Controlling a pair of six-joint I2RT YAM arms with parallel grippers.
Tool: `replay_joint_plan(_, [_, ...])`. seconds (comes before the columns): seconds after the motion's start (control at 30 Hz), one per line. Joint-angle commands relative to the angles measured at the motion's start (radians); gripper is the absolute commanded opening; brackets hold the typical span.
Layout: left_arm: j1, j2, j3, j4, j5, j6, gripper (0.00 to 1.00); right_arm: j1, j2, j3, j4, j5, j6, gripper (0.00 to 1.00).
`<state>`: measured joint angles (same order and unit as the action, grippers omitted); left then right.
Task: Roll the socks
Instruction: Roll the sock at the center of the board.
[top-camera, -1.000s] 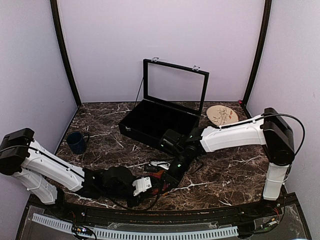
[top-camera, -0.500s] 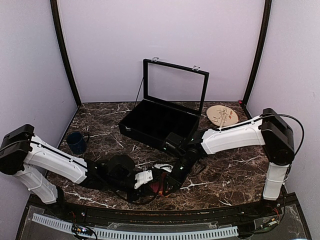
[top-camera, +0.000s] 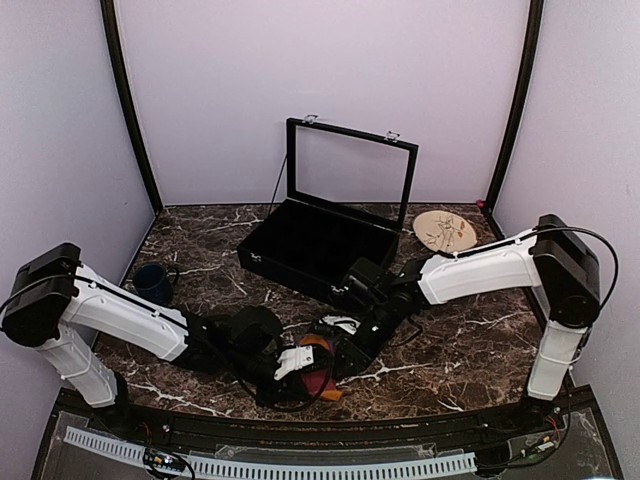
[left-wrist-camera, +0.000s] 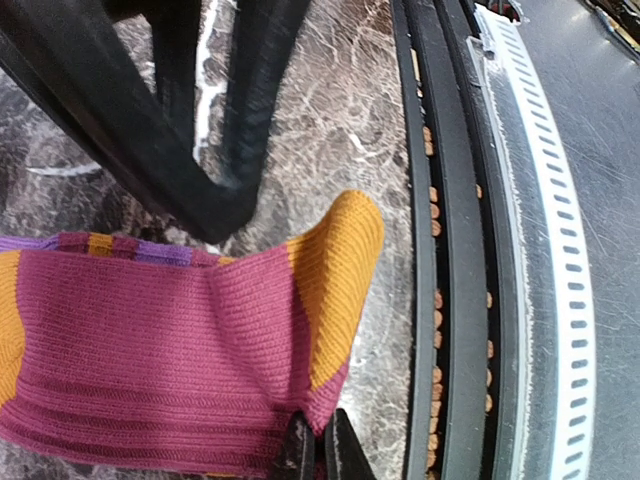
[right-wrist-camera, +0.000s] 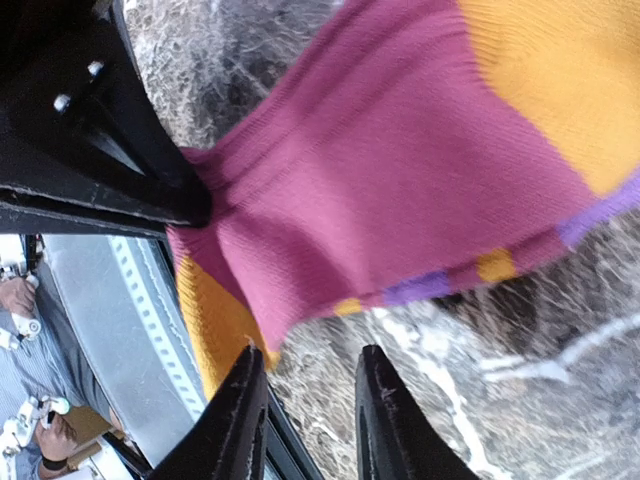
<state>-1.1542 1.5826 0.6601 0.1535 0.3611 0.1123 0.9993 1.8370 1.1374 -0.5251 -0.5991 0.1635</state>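
Observation:
The striped sock (top-camera: 314, 366), magenta with orange and purple bands, hangs bunched near the table's front edge. It fills the left wrist view (left-wrist-camera: 160, 340) and the right wrist view (right-wrist-camera: 400, 150). My left gripper (top-camera: 291, 366) is shut on the sock's lower edge (left-wrist-camera: 316, 445) beside the orange toe. My right gripper (top-camera: 345, 352) is open and empty (right-wrist-camera: 312, 405), its fingertips (right-wrist-camera: 243, 400) just below the sock's edge. A small white patch (top-camera: 340, 322) behind the grippers is part of my right gripper.
A dark blue mug (top-camera: 153, 284) stands at the left. An open black case (top-camera: 320, 240) with raised lid sits at the back centre. A round wooden disc (top-camera: 444, 231) lies at the back right. The table's black front rail (left-wrist-camera: 450, 300) runs close to the sock.
My left gripper has closed further on the striped sock, and more of its orange and magenta shows. My right gripper has shifted slightly right beside it.

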Motion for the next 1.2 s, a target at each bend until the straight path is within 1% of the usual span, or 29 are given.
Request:
replay_joint_plan(0.0, [0.019, 0.004, 0.035, -0.071, 0.074, 0.003, 0.0, -0.018, -0.042, -0.046, 0.061, 0.029, 0.034, 0.31])
replay_joint_plan(0.2, [0.047, 0.046, 0.097, -0.158, 0.14, 0.017, 0.0, -0.046, -0.098, -0.123, 0.146, 0.06, 0.093, 0.33])
replay_joint_plan(0.33, [0.066, 0.082, 0.14, -0.206, 0.201, 0.02, 0.0, -0.048, -0.165, -0.173, 0.192, 0.118, 0.126, 0.34])
replay_joint_plan(0.47, [0.098, 0.112, 0.168, -0.238, 0.262, 0.018, 0.0, -0.048, -0.235, -0.234, 0.235, 0.217, 0.158, 0.33])
replay_joint_plan(0.63, [0.152, 0.148, 0.21, -0.29, 0.357, 0.018, 0.0, -0.039, -0.36, -0.312, 0.276, 0.343, 0.187, 0.33])
replay_joint_plan(0.73, [0.179, 0.181, 0.242, -0.33, 0.427, 0.025, 0.0, -0.002, -0.418, -0.343, 0.291, 0.409, 0.185, 0.33])
replay_joint_plan(0.87, [0.207, 0.231, 0.291, -0.399, 0.492, 0.043, 0.0, 0.067, -0.455, -0.358, 0.291, 0.511, 0.171, 0.33])
replay_joint_plan(1.17, [0.273, 0.303, 0.373, -0.508, 0.594, 0.085, 0.0, 0.207, -0.505, -0.377, 0.303, 0.731, 0.087, 0.34])
